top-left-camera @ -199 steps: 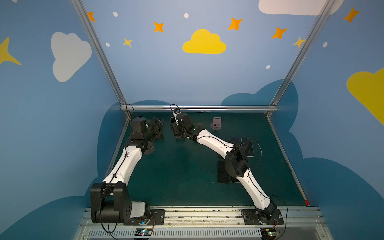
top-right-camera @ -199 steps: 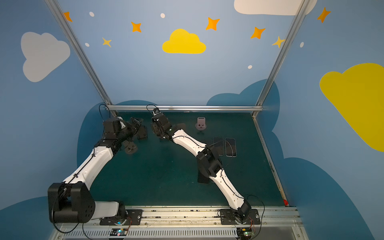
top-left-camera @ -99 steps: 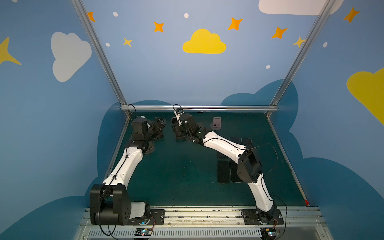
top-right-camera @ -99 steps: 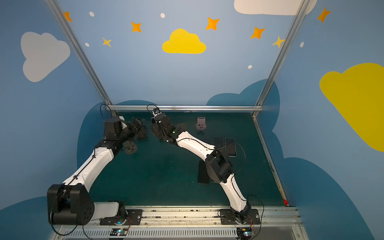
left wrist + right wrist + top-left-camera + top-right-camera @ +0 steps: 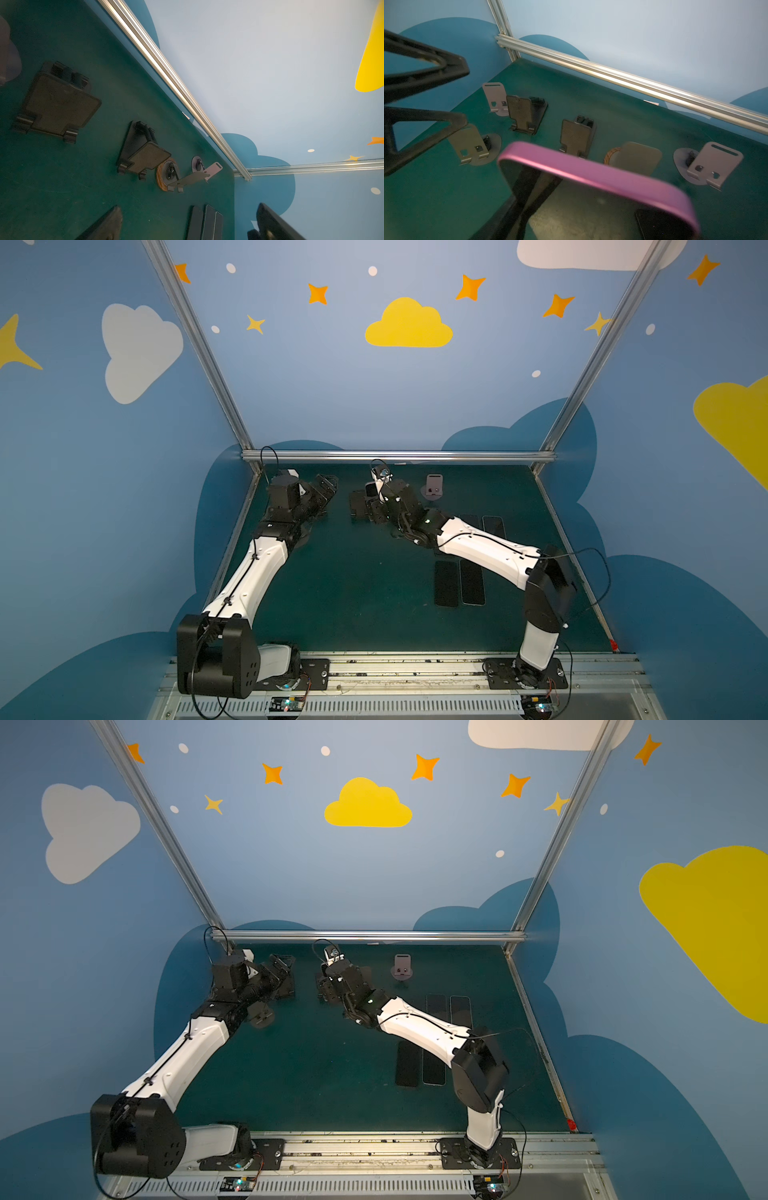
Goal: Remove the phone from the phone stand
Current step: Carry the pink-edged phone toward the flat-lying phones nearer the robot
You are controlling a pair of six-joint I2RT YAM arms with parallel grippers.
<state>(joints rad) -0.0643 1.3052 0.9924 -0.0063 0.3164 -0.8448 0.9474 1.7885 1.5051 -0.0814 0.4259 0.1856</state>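
Observation:
A phone point(image 5: 602, 178) with a pink rim fills the near part of the right wrist view, held above the green table with my right gripper point(image 5: 365, 508) shut on its lower end. In both top views the phone is too dark to pick out at that gripper. Several phone stands sit behind it with nothing on them; the nearest is a wood-based stand point(image 5: 633, 158). My left gripper point(image 5: 326, 487) hovers open at the far left, and its black fingers point(image 5: 436, 62) show beside the phone. In the left wrist view its fingers point(image 5: 104, 226) stand wide apart.
Black stands point(image 5: 525, 116) point(image 5: 577, 137) and grey metal stands point(image 5: 471, 145) point(image 5: 712, 164) point(image 5: 433, 487) line the far side by the aluminium rail point(image 5: 395, 456). Dark phones point(image 5: 446, 583) point(image 5: 494, 526) lie flat at the right, partly under the right arm.
The right arm's elbow has swung out to the right and its wrist has shifted slightly right with the phone. The left arm has barely moved.

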